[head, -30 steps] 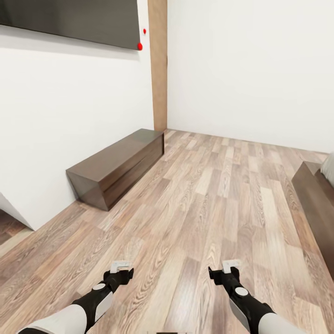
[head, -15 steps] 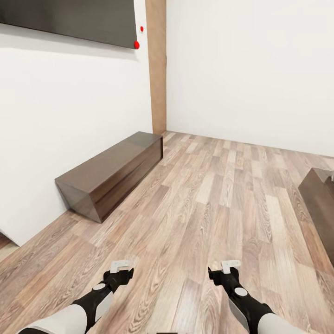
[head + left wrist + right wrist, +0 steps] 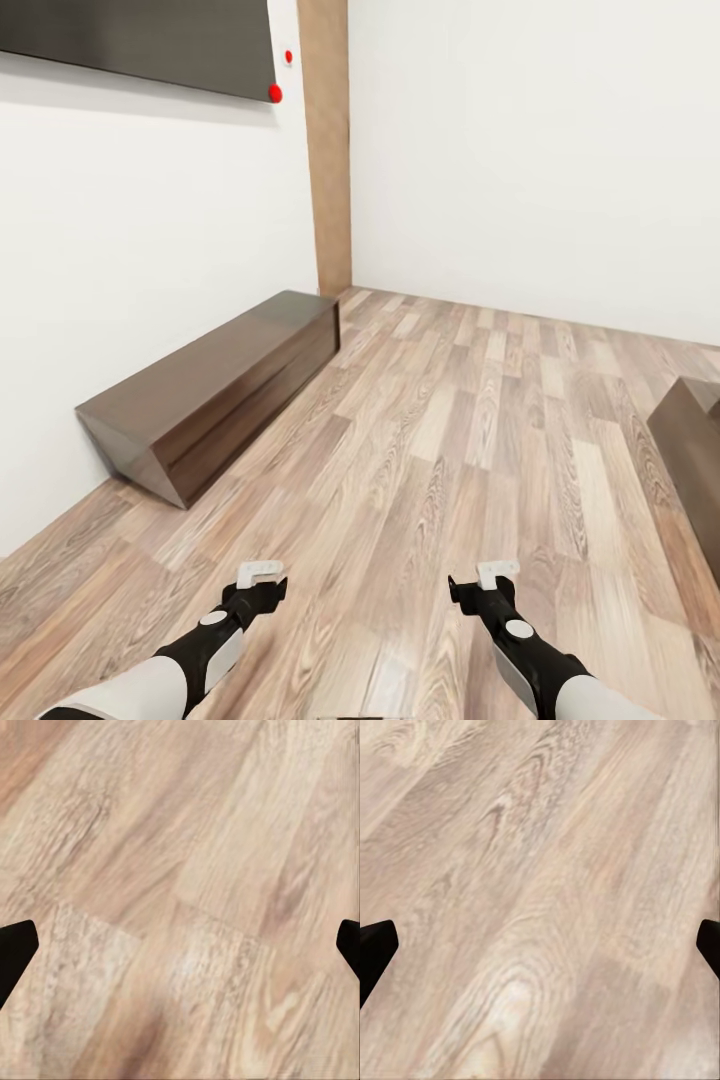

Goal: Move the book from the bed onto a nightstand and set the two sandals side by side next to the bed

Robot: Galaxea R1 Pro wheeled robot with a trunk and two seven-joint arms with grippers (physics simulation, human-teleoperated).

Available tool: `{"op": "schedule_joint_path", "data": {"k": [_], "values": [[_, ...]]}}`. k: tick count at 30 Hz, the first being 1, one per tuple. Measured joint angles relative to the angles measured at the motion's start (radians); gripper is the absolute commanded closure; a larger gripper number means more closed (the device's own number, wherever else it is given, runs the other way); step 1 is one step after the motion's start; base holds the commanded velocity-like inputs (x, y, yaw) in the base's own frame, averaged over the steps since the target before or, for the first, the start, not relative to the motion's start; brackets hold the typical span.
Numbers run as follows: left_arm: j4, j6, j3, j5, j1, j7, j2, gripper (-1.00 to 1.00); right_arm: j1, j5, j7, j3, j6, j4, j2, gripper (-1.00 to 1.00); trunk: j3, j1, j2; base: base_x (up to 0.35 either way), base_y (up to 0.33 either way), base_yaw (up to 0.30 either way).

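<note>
Wood-plank floor beneath both empty, spread jaws

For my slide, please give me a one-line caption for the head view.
Both open end effectors, left and right, held low over the plank floor, a dark low bench along the white wall.

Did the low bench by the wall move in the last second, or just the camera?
No. The bench stays flush against the white wall, end near the wood pillar. All spread outward together: camera moved forward.
</note>
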Motion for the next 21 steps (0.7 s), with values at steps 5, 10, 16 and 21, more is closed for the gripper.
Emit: {"op": "schedule_joint_path", "data": {"k": [5,10,16,21], "values": [[0.000,-0.001,0.003,0.000,0.000,0.000,0.001,-1.00,0.000,0.000,0.000,0.000,0.000,0.000,0.000,-1.00,0.000,0.000,0.000,0.309,-0.194,0.000],[0.000,-0.001,0.003,0.001,0.000,0.000,0.001,-1.00,0.000,0.000,0.000,0.000,0.000,0.001,0.000,-1.00,0.000,0.000,0.000,0.309,-0.176,0.000],[0.000,-0.001,0.003,0.002,0.000,0.000,0.002,-1.00,0.000,0.000,0.000,0.000,0.000,0.000,0.000,-1.00,0.000,0.000,0.000,0.309,-0.162,0.000],[0.000,-0.005,0.003,0.002,0.000,0.000,0.002,-1.00,0.000,0.000,0.000,0.000,0.000,0.000,0.000,-1.00,0.000,0.000,0.000,0.309,-0.139,0.000]]}}
